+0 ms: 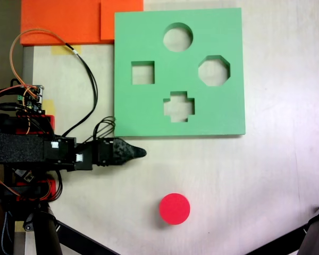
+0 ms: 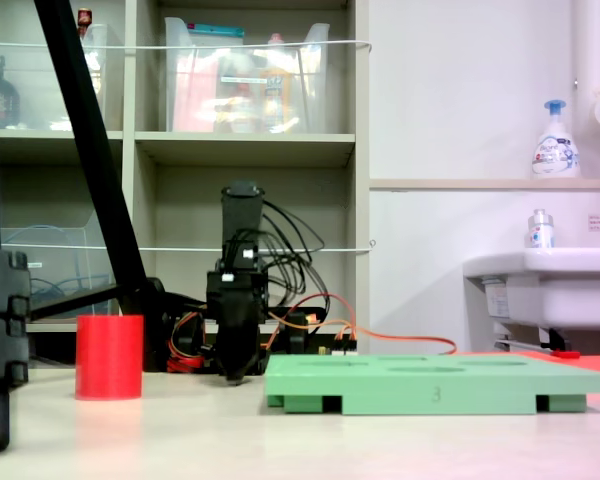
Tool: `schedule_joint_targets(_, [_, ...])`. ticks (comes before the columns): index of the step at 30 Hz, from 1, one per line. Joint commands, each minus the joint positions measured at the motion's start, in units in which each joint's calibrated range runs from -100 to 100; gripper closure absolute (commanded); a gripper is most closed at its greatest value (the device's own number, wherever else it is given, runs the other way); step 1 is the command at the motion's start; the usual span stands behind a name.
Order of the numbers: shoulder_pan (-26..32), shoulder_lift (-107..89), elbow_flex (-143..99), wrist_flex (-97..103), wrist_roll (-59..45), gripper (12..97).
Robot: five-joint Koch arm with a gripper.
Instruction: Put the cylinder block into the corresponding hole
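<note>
From the top-down fixed view I see the arm stretched in from the left edge with its gripper [image 1: 141, 152] tapering to a single dark tip just below the lower left corner of the green foam board [image 1: 149, 114]. Only that one point shows, and the low fixed view gives me the same narrow tip [image 2: 236, 378] hanging close above the table, so I can tell the pincer is together; nothing is in it.

The red cylinder block [image 1: 174, 209] stands upright on the table [image 1: 276, 180] at about 5 o'clock from the gripper tip, well apart from it and from the board. In the low view it is the red drum [image 2: 109, 357] left of the arm.

The circular hole [image 1: 178, 37] sits at 12 o'clock on the board, with an octagonal cutout [image 1: 214, 71] at 3 o'clock, a cross cutout [image 1: 179, 107] at 6 o'clock and a square cutout [image 1: 142, 73] at 9 o'clock.

The board's front edge carries an embossed "3" [image 2: 436, 394] (the one mark I can read). A pump bottle [image 2: 555, 143] on the ledge has a label too small to make out
</note>
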Motion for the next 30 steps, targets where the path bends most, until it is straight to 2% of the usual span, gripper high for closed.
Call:
schedule_joint_targets(1, [-0.29,-0.41,-1.86,23.73,15.34,60.0])
schedule_joint_targets(6, [-1.22,-0.41,-1.86,40.87,29.45,57.0])
schedule_joint_targets(11, [-3.66,-0.41,-1.86,41.36,45.23,56.0])
schedule_joint_targets(20, [-6.50,-0.41,-1.86,34.04,45.76,56.6])
schedule_joint_targets(27, [-7.13,-0.41,-1.86,33.27,43.91,35.1])
schedule_joint_targets(30, [-8.16,-0.41,-1.86,33.65,43.66,34.4])
